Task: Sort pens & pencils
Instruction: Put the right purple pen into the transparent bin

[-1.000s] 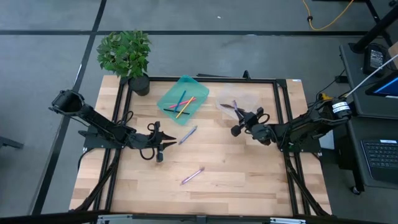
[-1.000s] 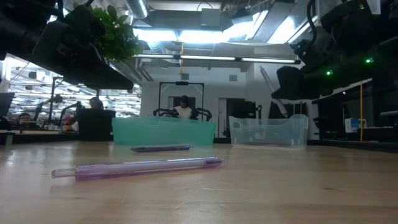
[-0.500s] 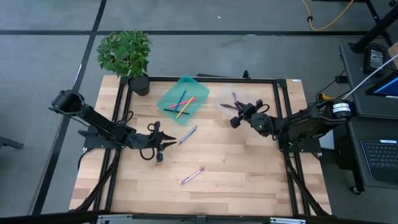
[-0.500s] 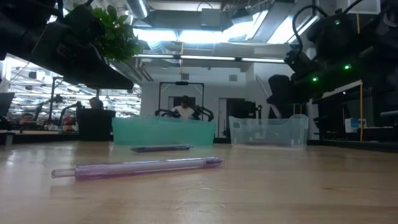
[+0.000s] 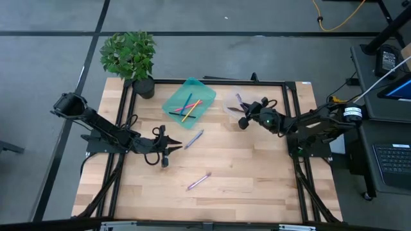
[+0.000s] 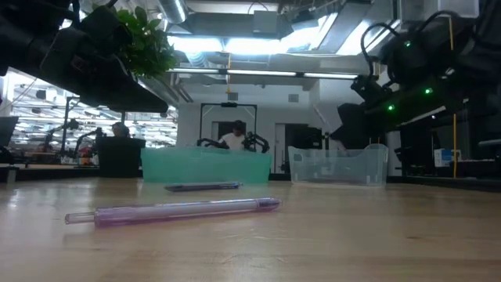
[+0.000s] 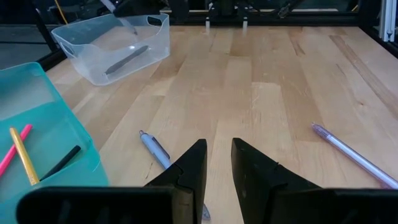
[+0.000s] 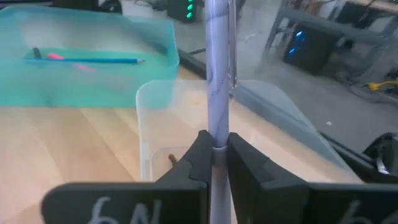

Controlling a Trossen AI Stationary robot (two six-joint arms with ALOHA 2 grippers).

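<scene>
Sitting at the far-left corner of the wooden tabletop (image 5: pixel 244 192), a potted plant (image 5: pixel 131 58) marks the start of the scene, and in front of it the left arm reaches in low over the boards with its left tool (image 5: pixel 172 147) near the middle-left; the left wrist view shows its two dark fingers (image 7: pixel 194 163) parted by a narrow gap and gripping nothing. Just beyond those fingertips lies a lavender pen (image 5: pixel 194 138), flat on the wood and angled toward the teal tray (image 5: pixel 174 101). That tray sits at the back of the tabletop, left of centre, and holds slim pink, yellow and blue sticks (image 5: pixel 187 108) along with a dark one visible from the left wrist. Nearer the front edge, well apart from both arms, a second lavender pen (image 5: pixel 198 181) lies on the boards; it is the long pale purple one (image 6: pixel 172 211) filling the foreground of the low view. To the right of the teal tray stands a clear bin (image 5: pixel 257 100) with a dark pen (image 7: pixel 127 60) lying in its bottom. The right tool (image 5: pixel 244 119) hangs above the near edge of this bin, clamped tight on a third lavender pen (image 8: pixel 217 68), which juts forward from between the fingers over the bin.
</scene>
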